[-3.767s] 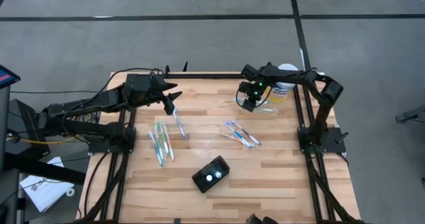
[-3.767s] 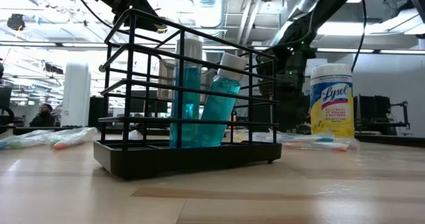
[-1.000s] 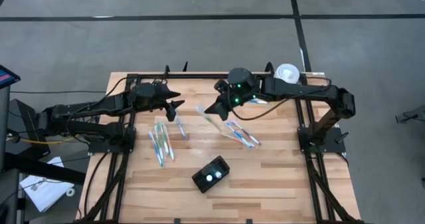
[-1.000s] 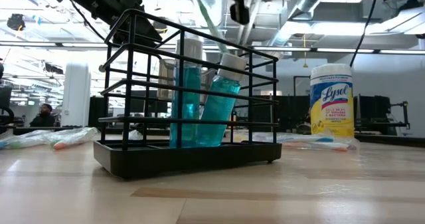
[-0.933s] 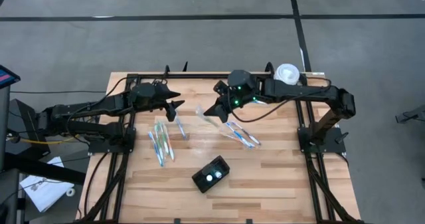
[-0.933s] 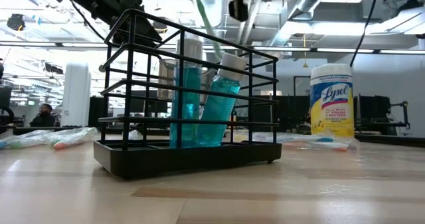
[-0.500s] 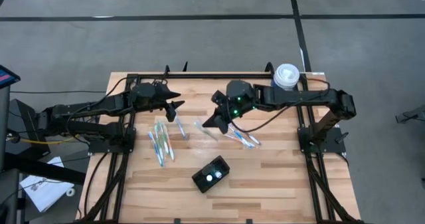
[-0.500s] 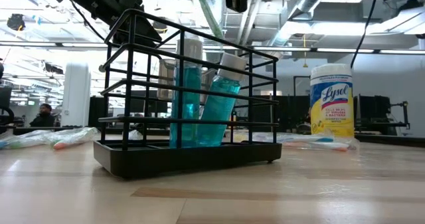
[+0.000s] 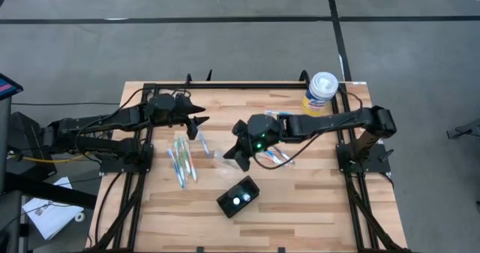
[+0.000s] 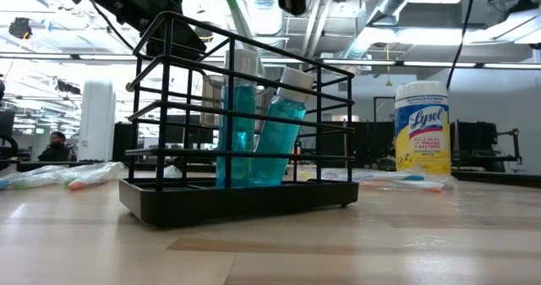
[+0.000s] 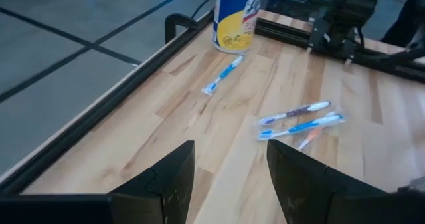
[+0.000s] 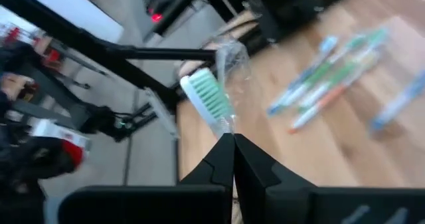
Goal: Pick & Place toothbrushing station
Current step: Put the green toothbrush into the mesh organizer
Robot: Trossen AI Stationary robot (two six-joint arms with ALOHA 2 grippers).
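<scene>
Toothbrush (image 12: 211, 103) handle hidden between right jaws, wipes canister (image 11: 237, 14) top cut off, background person (image 10: 57, 145) blurred

— Where was the toothbrushing station (image 9: 238, 197) placed?
— Near the table's (image 9: 315, 208) front edge, with toothbrush clusters (image 9: 182, 159) behind it to both sides.
— And the wipes canister (image 9: 320, 92)?
— At the back right corner.

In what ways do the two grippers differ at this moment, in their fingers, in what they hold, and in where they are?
The left gripper is open and holds nothing; the right gripper is shut on a wrapped green toothbrush. The left gripper hangs near the table's left rear, above a group of toothbrushes; the right gripper is over the middle, close to the toothbrushing station. Both are dark and two-fingered, and both are off the table.
</scene>
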